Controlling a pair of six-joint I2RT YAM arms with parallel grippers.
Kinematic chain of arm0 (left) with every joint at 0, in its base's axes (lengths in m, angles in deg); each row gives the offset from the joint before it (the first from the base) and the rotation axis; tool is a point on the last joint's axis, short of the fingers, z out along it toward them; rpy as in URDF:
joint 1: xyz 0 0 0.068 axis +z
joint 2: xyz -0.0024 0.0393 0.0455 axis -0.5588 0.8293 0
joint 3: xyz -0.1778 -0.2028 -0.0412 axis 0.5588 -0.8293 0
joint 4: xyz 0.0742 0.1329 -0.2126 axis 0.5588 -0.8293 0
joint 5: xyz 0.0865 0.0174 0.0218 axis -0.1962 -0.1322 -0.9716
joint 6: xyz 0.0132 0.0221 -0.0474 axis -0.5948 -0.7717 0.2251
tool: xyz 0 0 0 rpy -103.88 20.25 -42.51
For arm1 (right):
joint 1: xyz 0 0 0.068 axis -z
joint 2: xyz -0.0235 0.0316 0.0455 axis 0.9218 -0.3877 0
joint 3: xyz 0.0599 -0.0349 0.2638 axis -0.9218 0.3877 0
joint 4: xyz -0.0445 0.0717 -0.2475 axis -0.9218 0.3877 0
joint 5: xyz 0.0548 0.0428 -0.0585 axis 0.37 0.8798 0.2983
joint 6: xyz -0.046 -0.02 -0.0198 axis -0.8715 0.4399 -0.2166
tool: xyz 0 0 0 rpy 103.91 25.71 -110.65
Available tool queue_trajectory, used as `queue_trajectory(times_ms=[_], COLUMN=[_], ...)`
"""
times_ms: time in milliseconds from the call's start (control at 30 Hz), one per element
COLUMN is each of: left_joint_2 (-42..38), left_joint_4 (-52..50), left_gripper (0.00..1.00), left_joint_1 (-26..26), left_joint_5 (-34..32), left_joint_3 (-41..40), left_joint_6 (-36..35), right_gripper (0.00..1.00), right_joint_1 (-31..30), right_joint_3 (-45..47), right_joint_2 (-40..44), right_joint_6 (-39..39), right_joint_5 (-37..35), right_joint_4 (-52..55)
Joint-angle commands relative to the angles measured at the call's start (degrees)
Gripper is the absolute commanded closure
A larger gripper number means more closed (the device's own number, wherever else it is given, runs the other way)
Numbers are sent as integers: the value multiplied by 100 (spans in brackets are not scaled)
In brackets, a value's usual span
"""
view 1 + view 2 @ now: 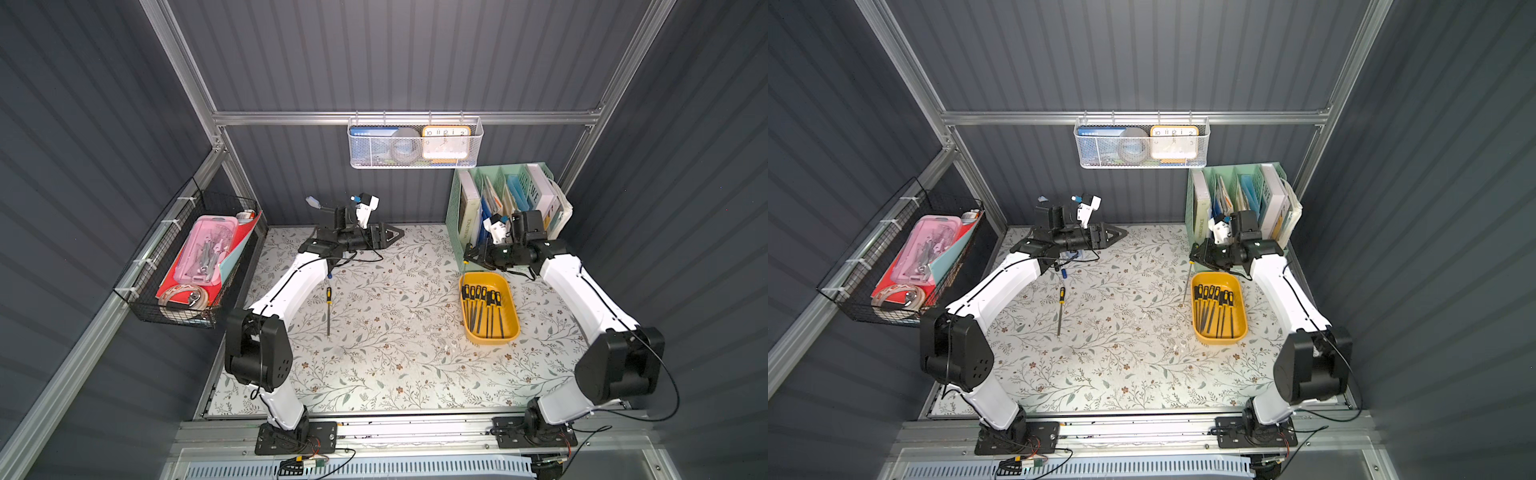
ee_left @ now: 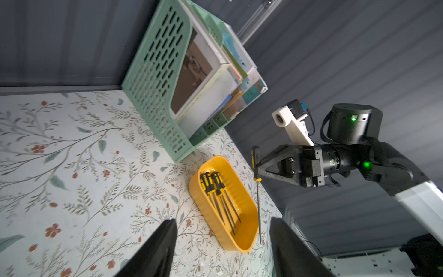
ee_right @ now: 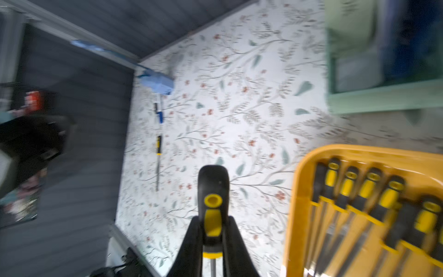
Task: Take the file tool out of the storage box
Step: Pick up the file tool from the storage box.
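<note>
The file tool (image 2: 256, 156) is a thin grey steel rod with a black-and-yellow handle. The right claw (image 3: 213, 219) is clamped on that handle, so the file hangs upright, tip down, over the flowered table (image 1: 395, 353), just beside the mustard storage box (image 2: 203, 211) and outside it. The left claw (image 1: 392, 237) stands apart, gripping nothing, well away.

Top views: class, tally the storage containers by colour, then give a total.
mustard-yellow shallow plastic tray: 1
mint-green slotted plastic book organiser: 1
black wire basket: 1
white metal mesh basket: 1
pink translucent plastic case: 1
Total: 5
</note>
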Motion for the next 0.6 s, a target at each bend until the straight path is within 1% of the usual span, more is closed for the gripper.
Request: queue_trajectory(times_ms=[0,100,167,233,367,567], left_joint_2=[-24,194,335,411,485,506], left_joint_4=[425,57,-211,-280,-268,-354], left_gripper=[33,33,35,36,40,42], left_joint_1=[-222,-574,-790,-927,-987,-987], left_joint_5=[964,1071,1190,1217,1269,1183], left_joint_3=[53,242,392,427,346,356], left_joint_6=[83,-170,-332,-346,-282,-376], right_gripper=[96,97,97,97,97,97], right_joint_1=[-35,-80,-112,-130,-184,-343], right_joint_3=[435,615,603,592,559,415], right_joint_2=[41,74,67,25,-6,-32], right_joint_6=[1057,1870,2048,2230,2633,2715], right_joint_5=[1418,1775,1795,1844,1922,2002], right_joint_4=[-1691,-2775,-3030,-3250,-3762,-3807])
